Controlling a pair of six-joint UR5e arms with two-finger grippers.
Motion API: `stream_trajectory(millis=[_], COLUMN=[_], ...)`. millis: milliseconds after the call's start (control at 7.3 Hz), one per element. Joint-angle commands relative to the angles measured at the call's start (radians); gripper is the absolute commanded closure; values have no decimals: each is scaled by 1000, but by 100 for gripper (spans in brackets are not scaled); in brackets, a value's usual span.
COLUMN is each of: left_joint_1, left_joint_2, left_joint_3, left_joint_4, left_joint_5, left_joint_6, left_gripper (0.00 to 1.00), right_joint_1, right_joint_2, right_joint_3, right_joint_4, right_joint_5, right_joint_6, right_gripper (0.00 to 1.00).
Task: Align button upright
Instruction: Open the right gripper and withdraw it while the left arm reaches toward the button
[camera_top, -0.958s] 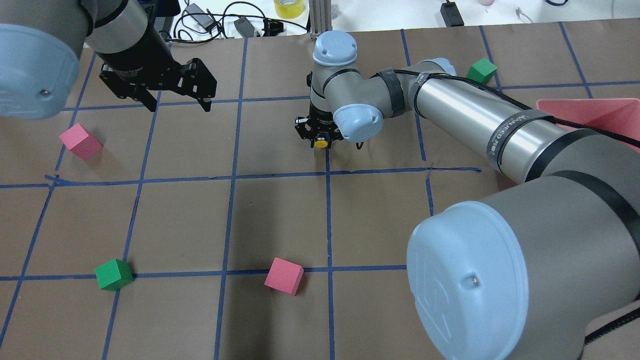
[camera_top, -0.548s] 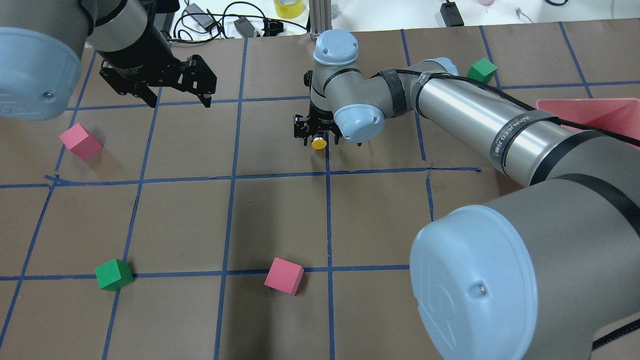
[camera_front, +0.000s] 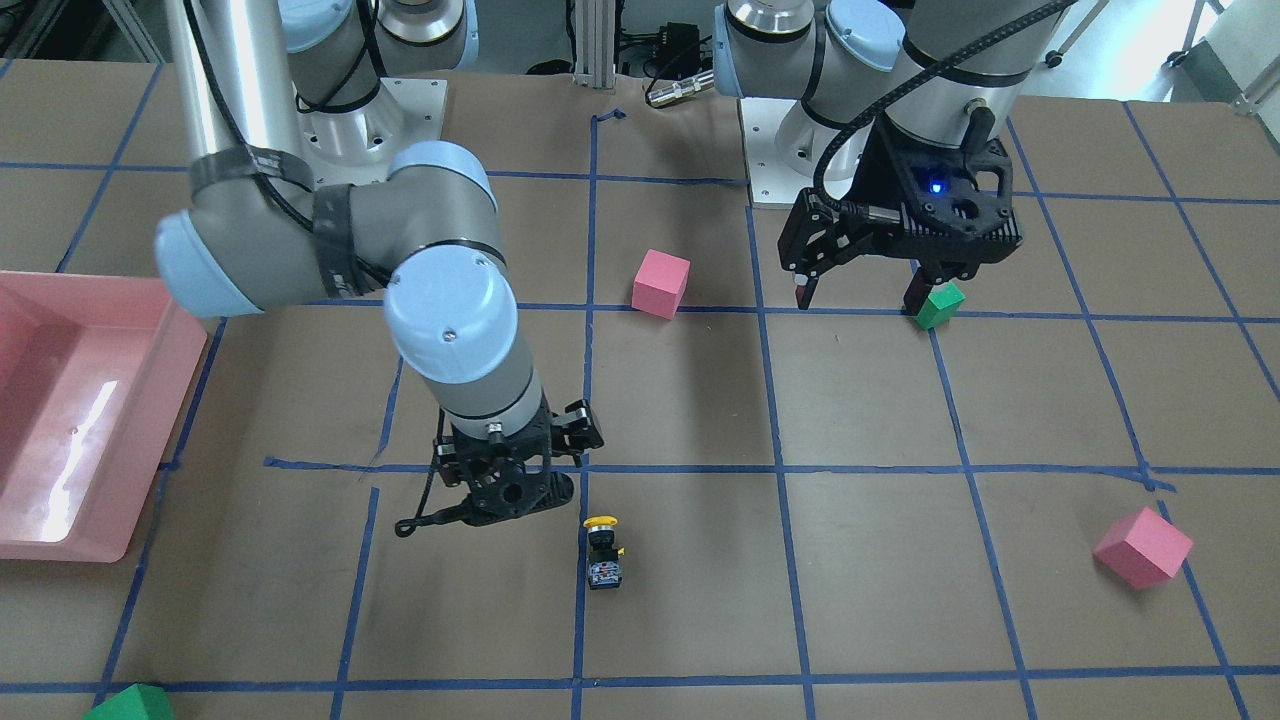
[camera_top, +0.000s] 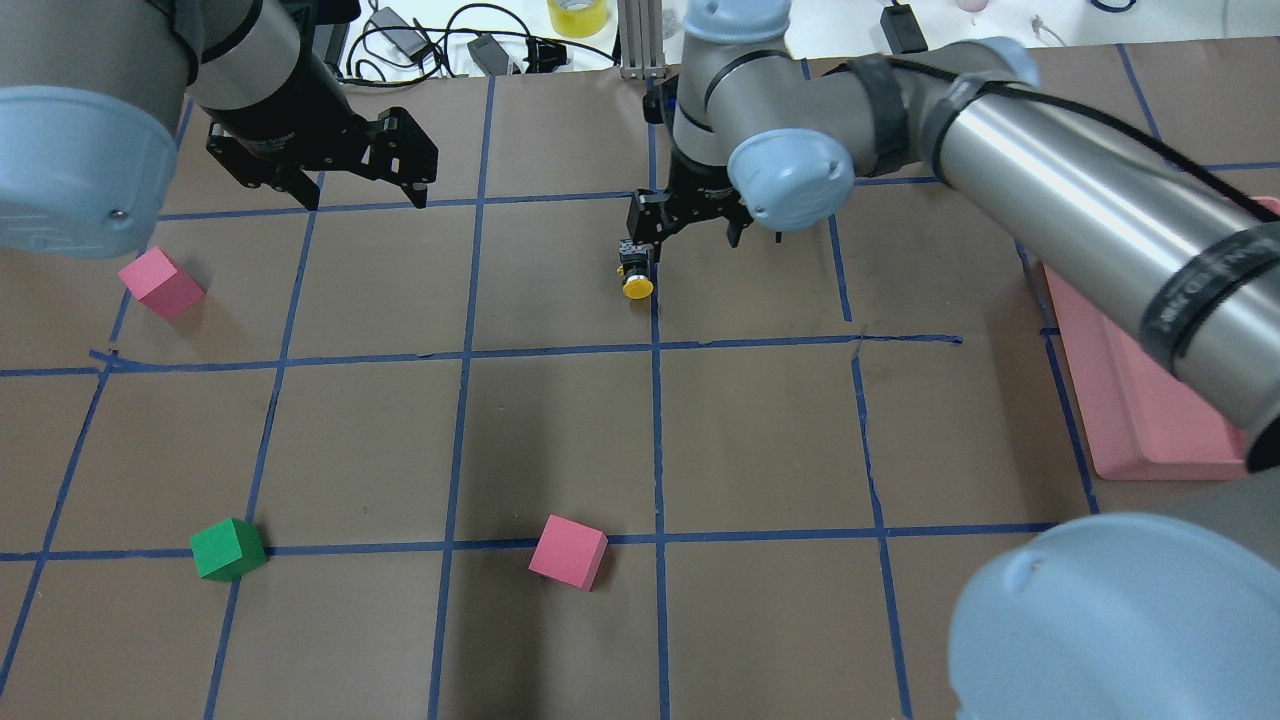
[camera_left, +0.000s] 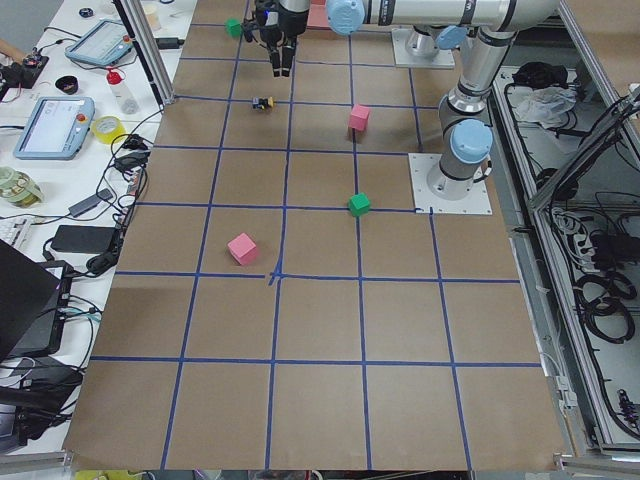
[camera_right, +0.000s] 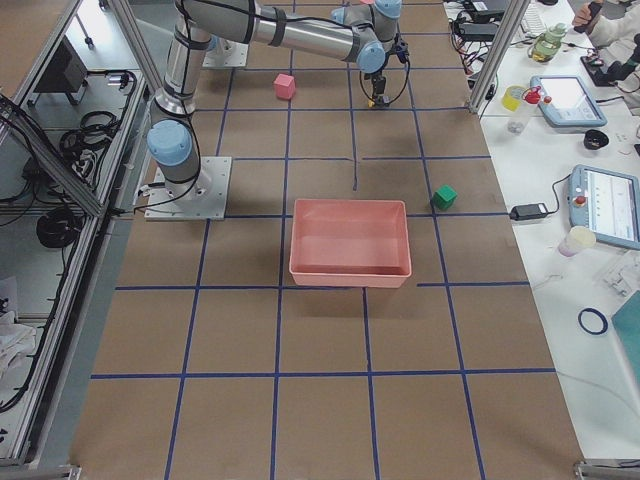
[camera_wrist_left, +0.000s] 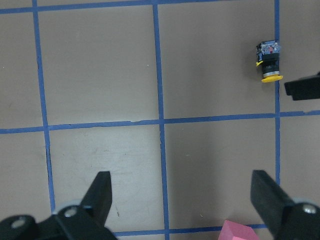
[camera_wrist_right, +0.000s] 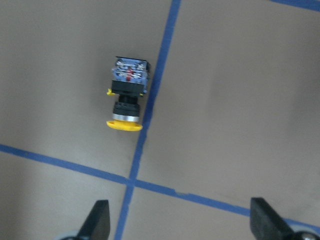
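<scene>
Yellow-capped black push-button switch (camera_wrist_right: 127, 97) lies on its side on the brown table (camera_wrist_right: 240, 75), just ahead of the right gripper (camera_wrist_right: 181, 226), spread wide and empty, rising away after letting go of it; left gripper (camera_wrist_left: 182, 205), equally spread, hangs well apart.

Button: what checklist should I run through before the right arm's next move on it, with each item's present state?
1. Button upright: not ok; it lies on its side, cap toward the robot.
2. Right end effector open and empty: ok.
3. Right end effector centred on button: not ok; in the wrist view the button sits left of the gap's middle.
4. Room around button: ok; the nearest pink cube stands well apart.
5. Left end effector out of the way: ok; open, apart from the button.
</scene>
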Motion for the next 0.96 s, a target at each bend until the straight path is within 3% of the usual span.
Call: stream_trajectory(millis=[0, 274, 548, 685, 821], left_joint_1=[-4, -7, -43, -62, -95], left_joint_2=[-3, -26, -103, -148, -203], left_joint_3=[-70, -182, -328, -363, -373], left_joint_4=[88, 265, 633, 756, 861], left_joint_5=[-7, -15, -56, -52, -44], left_joint_6=[-25, -20, -20, -21, -46], left_gripper=[0, 0, 0, 0, 0], right_joint_1=[-112, -115, -120, -121, -123], right_joint_2=[-206, -288, -302, -307, -316], right_joint_3=[30, 27, 10, 11, 10], right_joint_4=[258, 332, 342, 348, 352], right_joint_5=[-14, -209, -217, -202, -132], right_joint_6=[-69, -93, -93, -93, -83], right_gripper=[0, 0, 0, 0, 0])
